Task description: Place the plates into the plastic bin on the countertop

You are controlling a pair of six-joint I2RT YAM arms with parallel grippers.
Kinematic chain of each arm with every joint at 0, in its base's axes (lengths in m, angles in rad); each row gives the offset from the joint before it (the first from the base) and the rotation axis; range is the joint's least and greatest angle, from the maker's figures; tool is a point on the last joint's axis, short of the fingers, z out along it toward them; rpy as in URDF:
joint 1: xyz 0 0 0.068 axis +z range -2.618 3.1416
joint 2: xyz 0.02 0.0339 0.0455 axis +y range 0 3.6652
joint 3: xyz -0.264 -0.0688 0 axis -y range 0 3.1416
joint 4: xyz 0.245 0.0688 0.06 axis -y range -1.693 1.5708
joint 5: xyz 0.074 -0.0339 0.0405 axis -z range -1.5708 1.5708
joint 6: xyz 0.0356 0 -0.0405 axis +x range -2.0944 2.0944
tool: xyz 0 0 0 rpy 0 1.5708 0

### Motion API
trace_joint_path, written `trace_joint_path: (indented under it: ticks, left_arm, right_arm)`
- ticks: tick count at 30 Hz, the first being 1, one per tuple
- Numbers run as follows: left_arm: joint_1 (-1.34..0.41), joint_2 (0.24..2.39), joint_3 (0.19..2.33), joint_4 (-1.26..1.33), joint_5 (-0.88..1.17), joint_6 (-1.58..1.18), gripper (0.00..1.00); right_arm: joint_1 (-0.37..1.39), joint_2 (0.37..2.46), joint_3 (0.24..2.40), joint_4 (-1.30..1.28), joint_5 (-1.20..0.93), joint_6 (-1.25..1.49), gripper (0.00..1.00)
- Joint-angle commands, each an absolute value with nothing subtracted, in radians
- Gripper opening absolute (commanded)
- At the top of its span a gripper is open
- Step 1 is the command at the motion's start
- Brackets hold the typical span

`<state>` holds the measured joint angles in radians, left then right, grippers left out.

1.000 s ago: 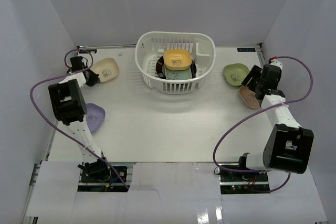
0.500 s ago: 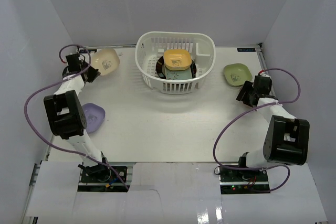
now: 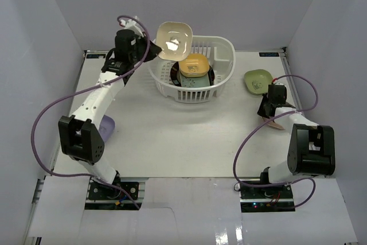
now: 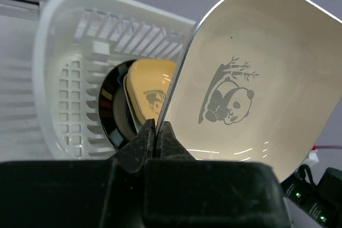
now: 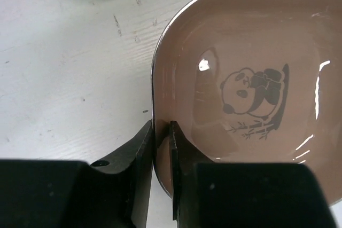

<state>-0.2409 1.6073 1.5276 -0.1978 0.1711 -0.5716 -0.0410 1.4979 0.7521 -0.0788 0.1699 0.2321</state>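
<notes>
- Step in hand: my left gripper (image 4: pixel 155 132) is pinched on the rim of the cream plate (image 4: pixel 251 78), holding it on edge in the air over the bin's (image 3: pixel 223 55) left rim.
- Next move, as I judge it: carry it inward, lower it onto the stack, then let go.
- My right gripper (image 5: pixel 162 132) looks clamped on the tan plate's (image 5: pixel 251 52) rim, down on the table (image 3: pixel 172 136); the view is tight, so I won't swear to it.
- Count: one bin and seven plates.
- In the bin: yellow plate (image 3: pixel 194 64), black-rimmed plate (image 3: pixel 174 73), teal plate (image 3: pixel 192 80).
- Outside it: cream, tan, green plate (image 3: pixel 257 80), lavender plate (image 3: pixel 107 124).
</notes>
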Motion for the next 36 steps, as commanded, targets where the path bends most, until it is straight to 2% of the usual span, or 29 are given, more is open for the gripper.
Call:
trace_joint_path:
  ticks: [1, 8, 16, 19, 22, 23, 25, 26, 30, 34, 36]
  left_arm:
    - [-0.314, 1.692, 1.595, -0.305, 0.115, -0.503, 0.00]
    - [-0.423, 1.902, 1.784, -0.390, 0.034, -0.459, 0.00]
    - [-0.468, 2.101, 2.049, -0.509, -0.058, -0.413, 0.01]
    - [-0.472, 2.114, 2.059, -0.511, -0.115, -0.399, 0.12]
    - [-0.472, 2.125, 2.071, -0.512, -0.137, -0.385, 0.30]
    - [-0.472, 2.125, 2.071, -0.512, -0.138, -0.380, 0.41]
    - [-0.472, 2.117, 2.071, -0.512, -0.146, -0.379, 0.56]
    - [-0.472, 2.109, 2.066, -0.512, -0.149, -0.377, 0.60]
    - [-0.451, 2.011, 2.028, -0.497, -0.163, -0.382, 0.74]
    - [-0.416, 1.812, 1.872, -0.454, -0.158, -0.406, 0.77]
    - [-0.399, 1.663, 1.699, -0.422, -0.176, -0.417, 0.77]
  right_arm:
    - [-0.011, 1.418, 0.698, -0.080, 0.173, 0.281, 0.08]
    - [-0.002, 1.224, 0.721, -0.097, 0.143, 0.290, 0.08]
    - [0.170, 1.101, 0.900, -0.143, 0.143, 0.239, 0.08]
    - [0.277, 1.138, 1.026, -0.156, 0.155, 0.215, 0.08]
    - [0.356, 1.212, 1.144, -0.126, 0.158, 0.170, 0.08]
    - [0.367, 1.239, 1.181, -0.127, 0.152, 0.163, 0.08]
    - [0.397, 1.336, 1.305, -0.141, 0.127, 0.141, 0.08]
    - [0.411, 1.365, 1.339, -0.134, 0.126, 0.132, 0.08]
    - [0.448, 1.549, 1.501, -0.123, 0.059, 0.104, 0.08]
    - [0.474, 1.739, 1.678, -0.162, -0.043, 0.075, 0.08]
    - [0.509, 1.868, 1.828, -0.211, -0.051, 0.048, 0.08]
